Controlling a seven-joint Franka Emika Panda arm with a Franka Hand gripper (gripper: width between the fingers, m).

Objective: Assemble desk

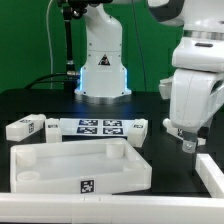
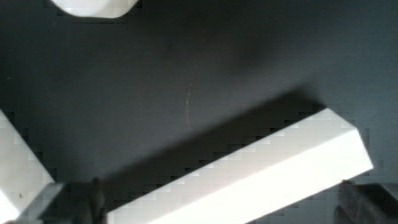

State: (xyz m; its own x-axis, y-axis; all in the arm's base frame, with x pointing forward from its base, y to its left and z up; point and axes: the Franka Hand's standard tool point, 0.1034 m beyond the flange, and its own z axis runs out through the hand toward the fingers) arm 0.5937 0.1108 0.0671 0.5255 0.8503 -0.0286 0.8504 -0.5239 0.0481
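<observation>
The white desk tabletop [image 1: 70,165], with a raised rim and a tag on its front wall, lies at the front of the exterior view's left. A white block leg [image 1: 25,127] lies behind it at the left, and a small white block [image 1: 139,126] lies further right. My gripper [image 1: 188,142] hangs at the exterior view's right, above a white side bar. In the wrist view this bar [image 2: 249,165] lies diagonally under the gripper [image 2: 217,205]. The dark fingers [image 2: 68,203] stand wide apart on either side of it, open and holding nothing.
The marker board [image 1: 95,126] lies flat behind the tabletop. The robot base [image 1: 103,72] stands at the back centre. A white bar [image 1: 100,212] runs along the front edge. In the wrist view, white pieces show at two edges [image 2: 15,160] [image 2: 98,8].
</observation>
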